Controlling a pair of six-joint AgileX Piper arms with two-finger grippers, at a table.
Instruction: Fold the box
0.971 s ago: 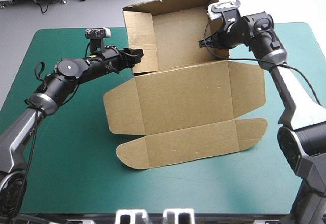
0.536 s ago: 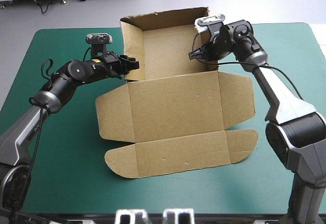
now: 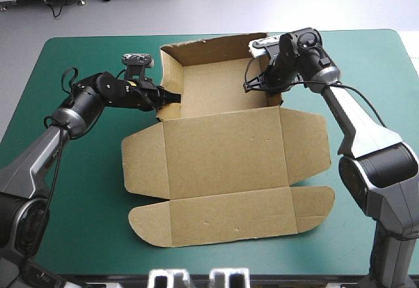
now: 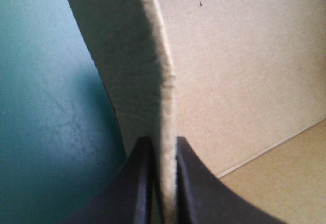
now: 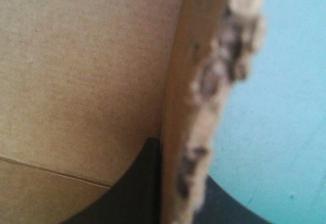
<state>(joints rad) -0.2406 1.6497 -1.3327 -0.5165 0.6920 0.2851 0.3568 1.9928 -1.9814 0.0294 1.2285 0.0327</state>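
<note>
The brown box (image 3: 226, 144) lies mid-table, its far part a tray with three walls raised and its wide lid and flaps flat toward the front. At the tray's left wall my left gripper (image 3: 171, 97) is shut on the board. In the left wrist view the wall's edge (image 4: 162, 81) runs up between the black fingers of the left gripper (image 4: 164, 150). My right gripper (image 3: 259, 84) is shut on the tray's right wall near its front corner. The right wrist view shows that wall's rough edge (image 5: 214, 81) pinched by the right gripper (image 5: 178, 170), with the tray's inside (image 5: 81, 71) beside it.
Bare teal-green cover (image 3: 78, 196) lies to the left, right and front of the box. The tray's back wall (image 3: 206, 47) stands close to the table's far edge.
Both grippers have come down and drawn toward the front with the walls in them. The tray part now sits lower on the table, and the whole sheet has shifted left.
</note>
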